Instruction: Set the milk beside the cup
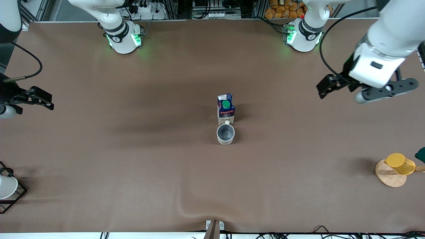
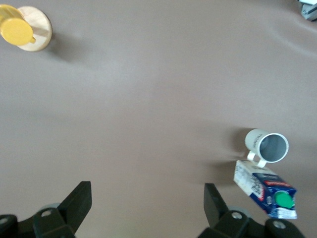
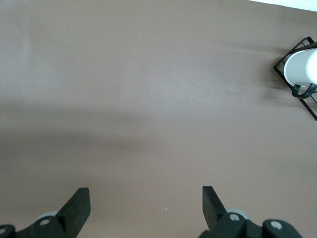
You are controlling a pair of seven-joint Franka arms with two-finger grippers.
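Little else stands on the brown surface point(image 1: 132, 166), and nothing crowds the middle: a yellow cup point(image 1: 400, 163) hangs on a wooden mug stand with a round base at the left arm's end, close to the front camera, and a white cup point(image 1: 6, 186) sits in a black wire holder point(image 1: 15, 199) at the right arm's end, also close to that camera. Both are well apart from the task's things. The milk point(image 1: 226, 109) stands upright in the middle of the surface, its long axis vertical, its round green cap and red label turned toward the front camera. The cup point(image 1: 225, 134) stands upright just beside it, nearer to the front camera, its mouth open upward and its grey inside holding nothing visible; its small handle points toward the carton, and the left wrist view shows the handle at the carton's pale side, though whether they touch cannot be told. The left claw point(image 1: 332, 87) hangs over bare surface toward the left arm's end, fingers spread wide and holding nothing. The right claw point(image 1: 40, 99) hangs at the right arm's edge of the surface, likewise spread wide with nothing between its fingers.
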